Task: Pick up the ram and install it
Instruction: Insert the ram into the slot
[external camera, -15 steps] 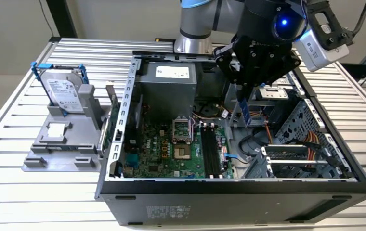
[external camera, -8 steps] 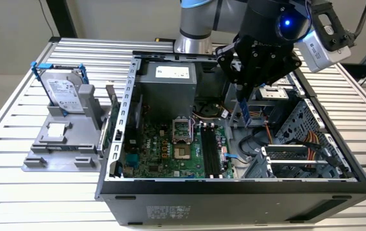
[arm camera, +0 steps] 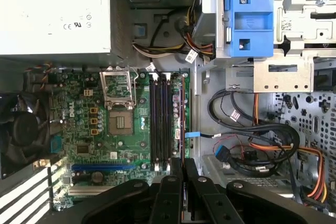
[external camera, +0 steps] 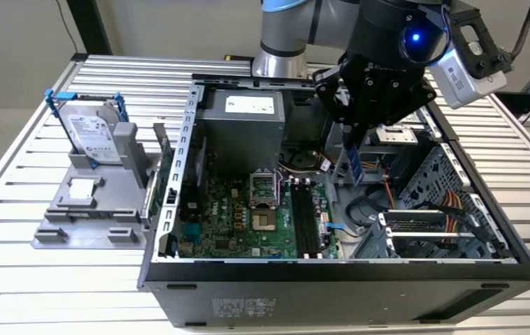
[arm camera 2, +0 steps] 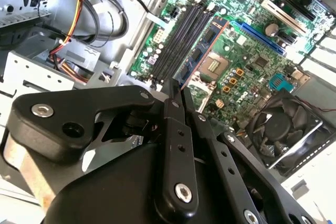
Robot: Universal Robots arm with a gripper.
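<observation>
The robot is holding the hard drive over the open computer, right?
Not quite. The gripper is holding the ram, a thin stick, over the open computer. The exterior view shows the hard drive standing in its gray holder outside it.

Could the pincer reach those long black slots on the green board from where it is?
Probably yes. The pincer, gripping the memory stick, hangs over the open case, and the black slots lie bare; the cables sit off to one side.
</observation>
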